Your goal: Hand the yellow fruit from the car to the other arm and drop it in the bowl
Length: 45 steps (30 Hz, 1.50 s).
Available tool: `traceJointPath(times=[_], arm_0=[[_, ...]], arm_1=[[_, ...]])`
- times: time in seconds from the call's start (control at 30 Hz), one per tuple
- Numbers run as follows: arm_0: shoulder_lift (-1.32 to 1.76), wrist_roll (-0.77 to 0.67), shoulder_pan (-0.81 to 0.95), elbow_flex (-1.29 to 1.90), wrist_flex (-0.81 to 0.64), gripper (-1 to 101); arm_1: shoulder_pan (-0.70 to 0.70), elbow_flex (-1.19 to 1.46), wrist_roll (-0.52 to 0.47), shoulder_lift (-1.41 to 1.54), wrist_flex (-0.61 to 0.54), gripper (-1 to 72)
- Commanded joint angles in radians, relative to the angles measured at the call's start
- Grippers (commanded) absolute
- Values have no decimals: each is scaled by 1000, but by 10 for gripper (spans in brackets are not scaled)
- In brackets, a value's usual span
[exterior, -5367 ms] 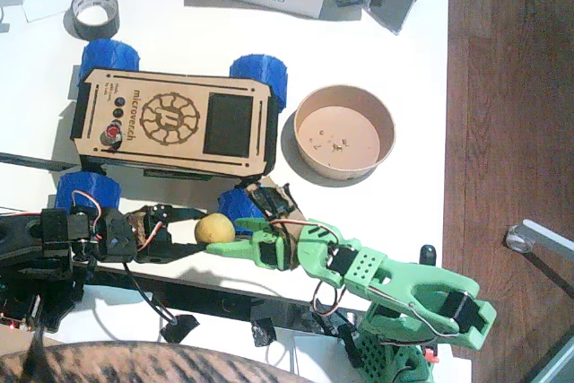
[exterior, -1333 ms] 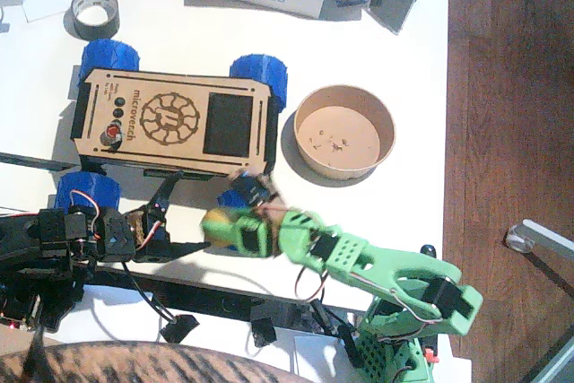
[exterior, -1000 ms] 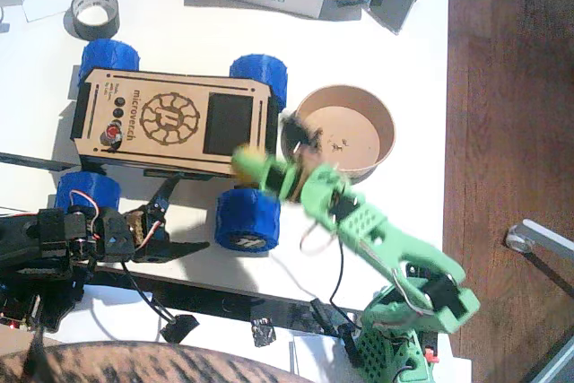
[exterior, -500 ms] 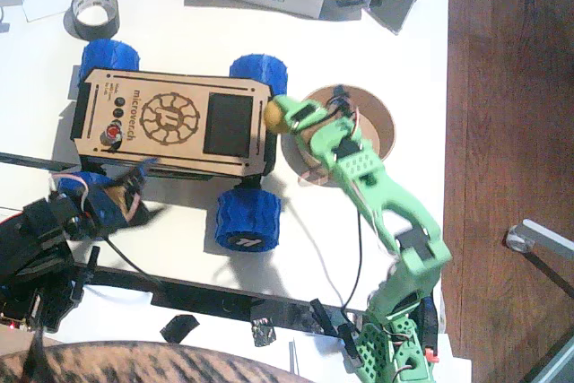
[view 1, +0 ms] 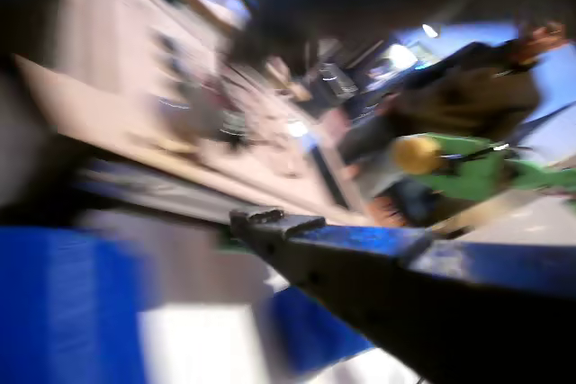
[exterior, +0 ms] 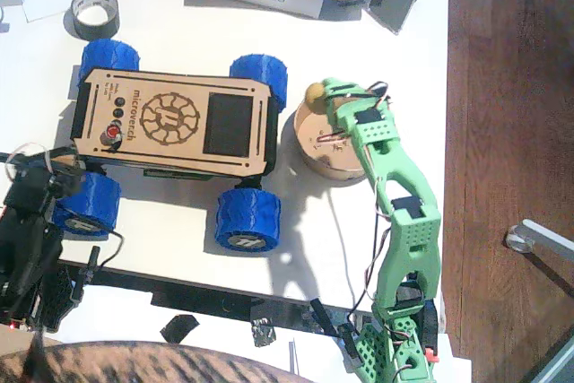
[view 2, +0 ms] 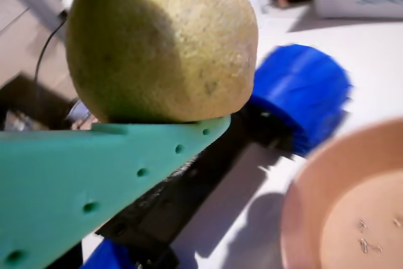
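Fixed view is showing the green right gripper (exterior: 320, 93) clamping the yellow fruit (exterior: 315, 93) at the bowl (exterior: 316, 161)'s far-left rim, seemingly poised for release. Up close, the fruit (view 2: 162, 42) is looking dull, pitted and rounded against a flat perforated finger (view 2: 94, 181). Left of the bowl, the wooden car (exterior: 170, 121) is sitting on chunky blue wheels. The black left gripper (view 1: 270, 222) is blurring; whether its jaws are apart cannot be told.

My green arm (exterior: 395, 177) hides part of the bowl (exterior: 309, 145). My black arm (exterior: 27, 221) is cut off, its pincer blurry.
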Motion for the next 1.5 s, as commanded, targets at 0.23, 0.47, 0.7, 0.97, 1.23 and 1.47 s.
traceJointPath(times=[0.23,0.47,0.7,0.97,1.23,1.47], arm_0=[[-60,166,-133,106,-6,2],[80,166,-132,187,-2,2],[80,166,-132,187,-3,2],[87,166,-132,189,3,1],[84,166,-133,189,0,1],[84,166,-133,189,-2,1]], arm_1=[[107,-209,133,-109,106,-1],[118,-385,156,-229,244,-1],[120,-431,166,-276,272,0],[121,-446,193,-288,301,198],[120,-454,236,-290,325,271],[120,-453,235,-296,327,252]])
